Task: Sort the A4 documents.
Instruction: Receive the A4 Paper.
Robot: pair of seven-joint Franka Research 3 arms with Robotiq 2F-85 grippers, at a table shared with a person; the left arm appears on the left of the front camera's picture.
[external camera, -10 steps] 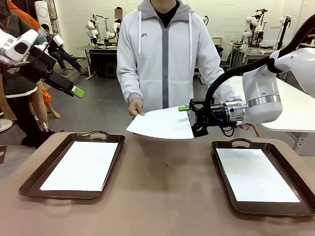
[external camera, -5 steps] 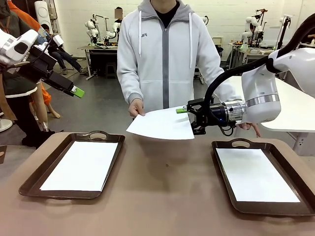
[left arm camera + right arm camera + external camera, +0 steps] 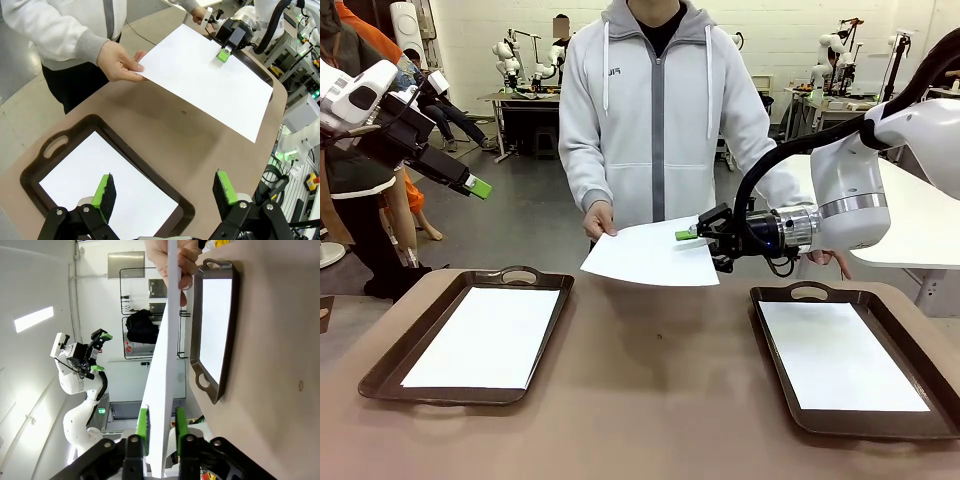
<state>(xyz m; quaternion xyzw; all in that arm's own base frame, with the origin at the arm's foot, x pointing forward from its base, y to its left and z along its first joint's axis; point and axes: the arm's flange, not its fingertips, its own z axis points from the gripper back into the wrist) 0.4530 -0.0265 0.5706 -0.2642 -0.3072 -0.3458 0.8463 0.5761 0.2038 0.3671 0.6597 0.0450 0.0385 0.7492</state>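
Front view: right hand [image 3: 692, 236] pinches the held-out A4 document [image 3: 650, 254].

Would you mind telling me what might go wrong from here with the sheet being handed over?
1. The person's hand grips one corner of the sheet while the right gripper clamps the opposite edge; pulling away early might tear it.
2. The fingers hold only the sheet's margin, so the thin paper may slip or sag.
3. The right tray already holds a sheet, so a careless drop could leave this one askew.
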